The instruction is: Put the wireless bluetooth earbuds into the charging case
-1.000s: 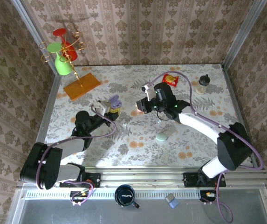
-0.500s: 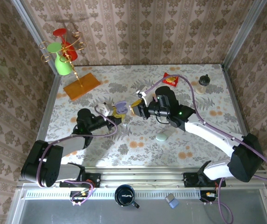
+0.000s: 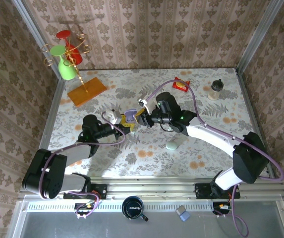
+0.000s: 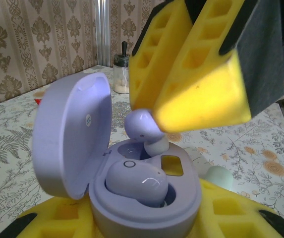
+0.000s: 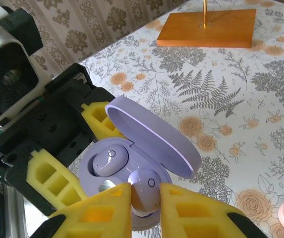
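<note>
A lilac charging case (image 4: 146,198) sits with its lid (image 4: 72,139) open, and my left gripper (image 4: 146,223) is shut on its body between yellow pads. One lilac earbud (image 4: 137,181) lies seated in a socket. My right gripper (image 5: 145,198) is shut on a second earbud (image 5: 145,191) and holds it tip-down just over the other socket of the case (image 5: 156,134), next to the seated earbud (image 5: 108,161). In the top view the left gripper (image 3: 123,121) and right gripper (image 3: 141,115) meet at the case (image 3: 130,117) mid-table.
A mint oval case (image 3: 172,145) lies on the flowered table near the right arm. An orange-based cup stand (image 3: 86,91) is at the back left. A red packet (image 3: 181,85) and a small bottle (image 3: 216,88) are at the back right.
The right gripper has moved left with the earbud to just above the open case. The left gripper has shifted the case a little to the right, towards it.
</note>
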`<act>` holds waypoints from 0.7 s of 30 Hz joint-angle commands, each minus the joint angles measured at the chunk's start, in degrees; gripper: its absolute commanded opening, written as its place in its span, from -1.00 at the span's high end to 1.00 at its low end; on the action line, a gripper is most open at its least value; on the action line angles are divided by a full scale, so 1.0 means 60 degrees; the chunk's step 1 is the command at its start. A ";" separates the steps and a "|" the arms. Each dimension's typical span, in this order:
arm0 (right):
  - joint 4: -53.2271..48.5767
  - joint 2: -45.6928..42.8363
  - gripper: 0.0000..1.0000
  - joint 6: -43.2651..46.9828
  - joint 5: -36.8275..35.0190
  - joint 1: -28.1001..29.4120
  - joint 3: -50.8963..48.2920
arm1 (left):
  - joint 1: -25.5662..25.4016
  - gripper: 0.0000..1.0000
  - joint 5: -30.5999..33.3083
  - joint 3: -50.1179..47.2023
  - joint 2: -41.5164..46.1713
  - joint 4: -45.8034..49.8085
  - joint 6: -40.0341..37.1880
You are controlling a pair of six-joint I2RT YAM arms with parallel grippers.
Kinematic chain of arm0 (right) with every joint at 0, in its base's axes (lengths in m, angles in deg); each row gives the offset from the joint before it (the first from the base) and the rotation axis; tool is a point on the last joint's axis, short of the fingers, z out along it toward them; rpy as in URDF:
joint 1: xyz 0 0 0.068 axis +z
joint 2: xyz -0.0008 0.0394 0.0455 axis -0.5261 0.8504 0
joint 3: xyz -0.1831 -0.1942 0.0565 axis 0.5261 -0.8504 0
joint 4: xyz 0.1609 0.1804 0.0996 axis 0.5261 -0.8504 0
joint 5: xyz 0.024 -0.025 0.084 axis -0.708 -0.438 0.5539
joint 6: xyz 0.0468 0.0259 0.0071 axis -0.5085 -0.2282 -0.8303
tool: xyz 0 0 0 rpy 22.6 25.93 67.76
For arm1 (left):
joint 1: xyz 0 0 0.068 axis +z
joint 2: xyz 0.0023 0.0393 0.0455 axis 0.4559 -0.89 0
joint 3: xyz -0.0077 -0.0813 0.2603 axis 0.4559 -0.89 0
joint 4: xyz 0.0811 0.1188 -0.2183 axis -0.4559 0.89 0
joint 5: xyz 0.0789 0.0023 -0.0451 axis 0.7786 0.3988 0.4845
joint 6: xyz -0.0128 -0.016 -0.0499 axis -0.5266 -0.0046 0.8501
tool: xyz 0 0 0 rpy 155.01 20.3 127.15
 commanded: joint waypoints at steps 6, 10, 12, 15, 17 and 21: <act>0.0087 0.0147 0.59 0.0173 0.0250 -0.0069 0.0252 | -0.0054 0.56 -0.0095 0.0233 0.0299 -0.0545 0.0352; 0.0080 0.0236 0.52 0.0190 0.0333 -0.0069 0.0241 | -0.0054 0.56 -0.0121 0.0233 0.0313 -0.0725 0.0551; 0.0074 0.0164 0.46 0.0097 0.0346 -0.0071 0.0255 | -0.0057 0.56 -0.0186 0.0248 0.0368 -0.0690 0.0567; 0.0215 -0.0146 0.29 -0.0115 0.0264 -0.0069 0.0161 | -0.0054 0.56 -0.0145 0.0205 0.0423 -0.0513 0.0391; 0.0351 -0.0435 0.22 -0.0279 0.0178 -0.0091 0.0049 | -0.0053 0.56 -0.0067 0.0176 0.0427 -0.0414 0.0273; 0.0869 -0.0992 0.10 -0.0756 0.0228 -0.0170 -0.0248 | -0.0099 0.58 -0.0070 0.0233 0.0554 0.0170 -0.0225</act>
